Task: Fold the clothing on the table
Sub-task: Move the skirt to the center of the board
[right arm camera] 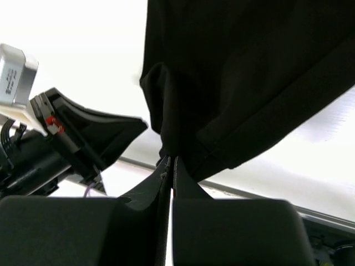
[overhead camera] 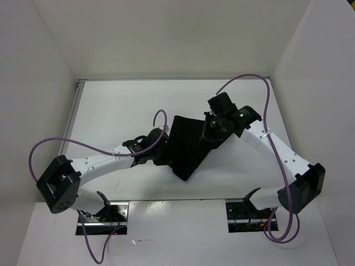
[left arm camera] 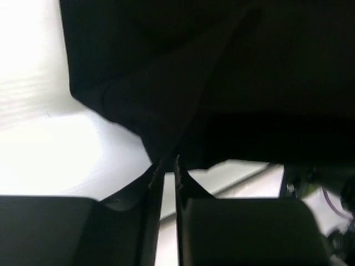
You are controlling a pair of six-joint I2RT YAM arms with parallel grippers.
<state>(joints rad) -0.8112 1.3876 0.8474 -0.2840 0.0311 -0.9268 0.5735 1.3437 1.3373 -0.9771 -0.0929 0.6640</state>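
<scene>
The black clothing [overhead camera: 186, 147] hangs bunched over the middle of the white table [overhead camera: 122, 105], lifted between both arms. My left gripper [overhead camera: 162, 155] is at its left edge. In the left wrist view the fingers stand nearly together, and the left gripper [left arm camera: 165, 165] pinches a low point of the clothing [left arm camera: 166, 83] at the tips. My right gripper [overhead camera: 212, 133] is at the cloth's upper right edge. In the right wrist view the right gripper [right arm camera: 171, 162] is shut on a gathered fold of the clothing [right arm camera: 238, 72], which drapes up and to the right.
White walls close the table in at the back and both sides. A thin metal rail [overhead camera: 74, 116] runs along the left edge. Purple cables [overhead camera: 55, 141] loop off both arms. The left arm's wrist [right arm camera: 66, 138] shows at the left of the right wrist view.
</scene>
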